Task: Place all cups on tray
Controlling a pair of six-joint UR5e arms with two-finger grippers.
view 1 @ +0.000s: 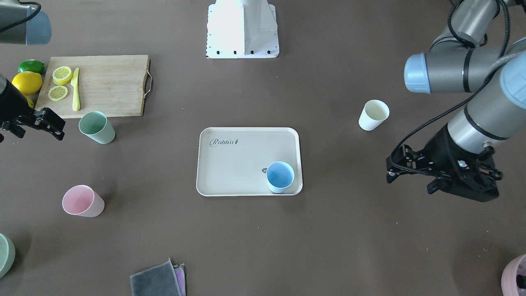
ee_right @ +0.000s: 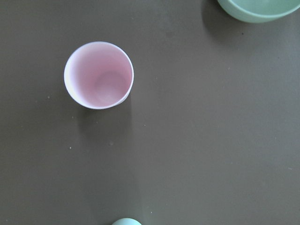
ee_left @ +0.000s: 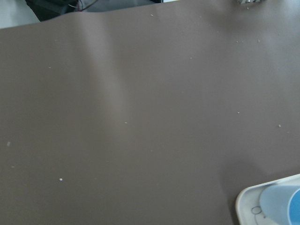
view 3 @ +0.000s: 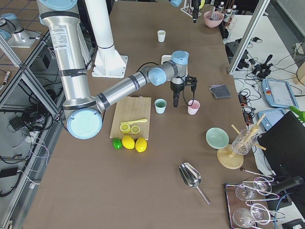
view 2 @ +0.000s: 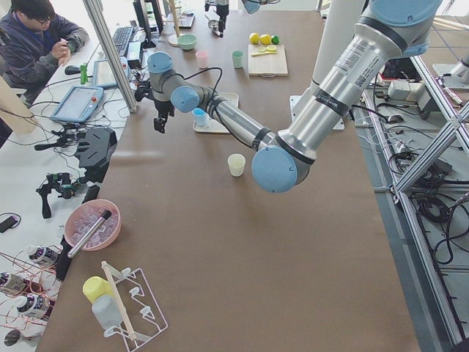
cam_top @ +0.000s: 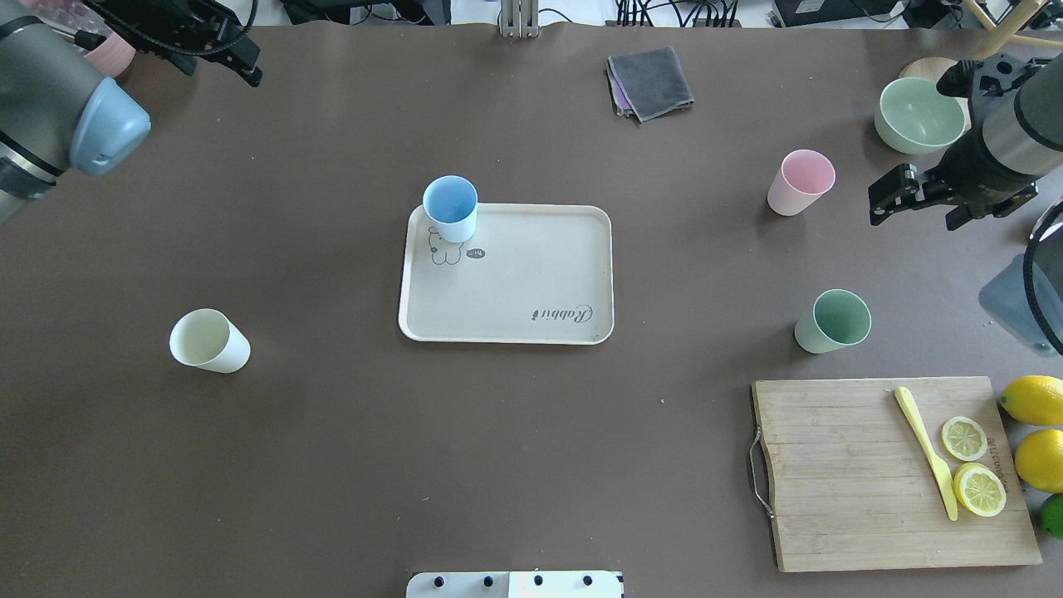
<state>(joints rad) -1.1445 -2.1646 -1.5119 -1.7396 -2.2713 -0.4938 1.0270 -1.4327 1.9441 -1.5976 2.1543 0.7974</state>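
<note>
Cloth (view 1: 156, 281): grey and folded, at the table edge nearest the front-facing camera.
Table (view 1: 328, 230): dark brown, and everything stands on it.
Cutting board (view 1: 111, 84): wooden, on the robot's right side, well apart from the tray.
Tray (view 1: 230, 168): mid-table, flat, with one cup on it.
Left gripper (view 1: 390, 170): raised over the robot's left side and holding nothing. Its jaws look spread, though the angle is poor.
Right gripper (view 1: 57, 127): raised near the pink and green cups, jaws apart and empty.
Blue cup (view 1: 280, 176): upright in a tray corner, beside the bunny drawing.
Green cup (view 1: 97, 127): upright on the table, just beside the cutting board.
Pink cup (view 1: 82, 200): upright on the table, off the tray.
Cream-white cup (view 1: 373, 115): upright on the robot's left, off the tray.
</note>
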